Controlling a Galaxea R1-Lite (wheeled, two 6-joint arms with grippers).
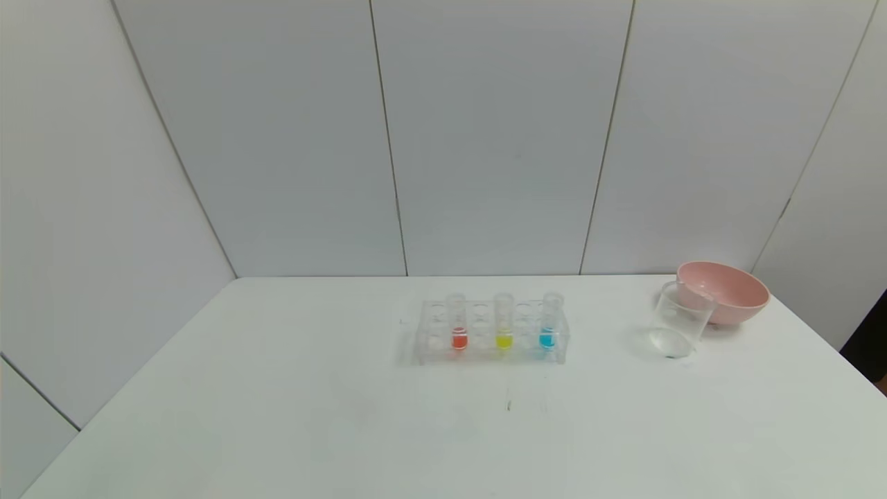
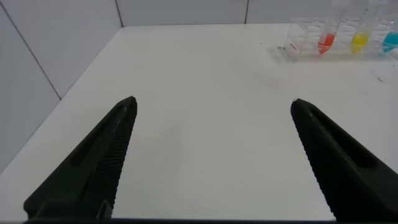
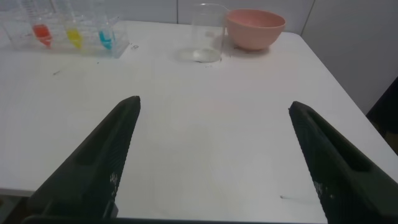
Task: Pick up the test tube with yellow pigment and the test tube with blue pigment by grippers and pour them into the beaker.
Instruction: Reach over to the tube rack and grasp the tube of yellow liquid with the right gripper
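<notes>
The yellow tube and the blue tube stand upright in a clear rack at the table's middle, with an orange-red tube to their left. The beaker stands upright to the right of the rack. The tubes also show in the left wrist view, yellow and blue, and in the right wrist view, yellow and blue, with the beaker. My left gripper and right gripper are open and empty, held back over the table's near side, out of the head view.
A pink round bowl sits just behind the beaker at the back right, also in the right wrist view. White walls close off the table's far side. The table's right edge runs close to the bowl.
</notes>
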